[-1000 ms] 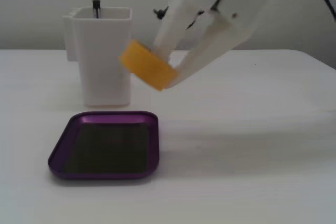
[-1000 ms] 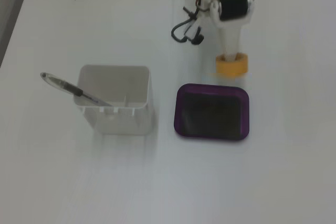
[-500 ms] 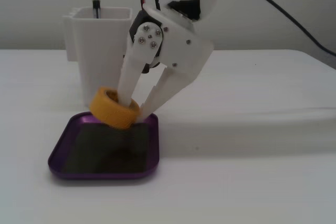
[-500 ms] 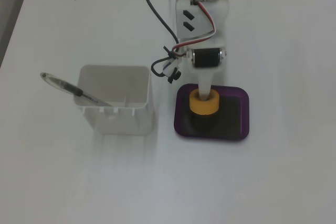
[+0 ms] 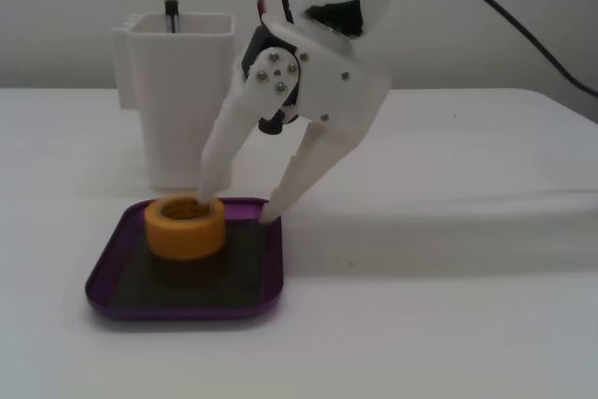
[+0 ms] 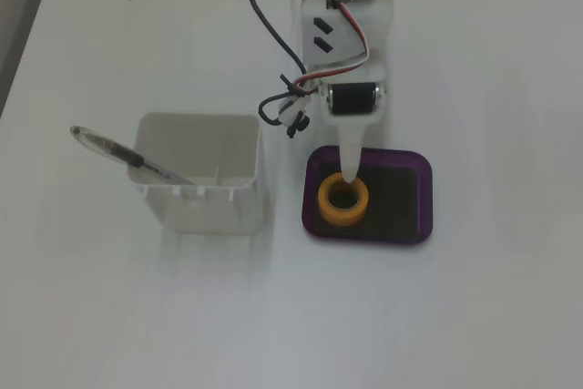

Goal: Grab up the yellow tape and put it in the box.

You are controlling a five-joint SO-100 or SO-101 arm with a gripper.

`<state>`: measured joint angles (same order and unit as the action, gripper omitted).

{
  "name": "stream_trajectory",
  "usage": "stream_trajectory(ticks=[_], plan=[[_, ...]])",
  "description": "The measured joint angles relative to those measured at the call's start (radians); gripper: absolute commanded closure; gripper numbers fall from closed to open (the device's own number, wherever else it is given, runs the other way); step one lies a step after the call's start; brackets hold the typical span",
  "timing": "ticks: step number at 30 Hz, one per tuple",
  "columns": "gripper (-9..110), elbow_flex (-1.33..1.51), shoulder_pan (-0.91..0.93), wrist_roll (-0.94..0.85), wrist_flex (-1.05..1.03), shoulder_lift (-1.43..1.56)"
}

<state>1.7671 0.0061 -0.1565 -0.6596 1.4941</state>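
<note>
Inside the box (image 5: 110,273), left part, yellow tape (image 5: 185,226) sits flat; tool (image 5: 234,203) fingers spread apart, one in core. Lift straight up, don't snag.

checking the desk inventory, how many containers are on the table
2. The purple tray lies to the right in the top-down fixed view, with the yellow tape flat in it. The white container stands to its left, holding a pen. Nothing seems hidden.
</note>
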Motion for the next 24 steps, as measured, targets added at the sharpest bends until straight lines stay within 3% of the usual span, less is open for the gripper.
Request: stream_trajectory(ticks=[6, 14, 24], plan=[[86, -0.124, -0.009, 0.0, -0.229, 0.13], [86, -0.166, -0.006, 0.009, -0.518, 0.601], [86, 0.313, 0.005, 0.006, -0.609, 1.25]])
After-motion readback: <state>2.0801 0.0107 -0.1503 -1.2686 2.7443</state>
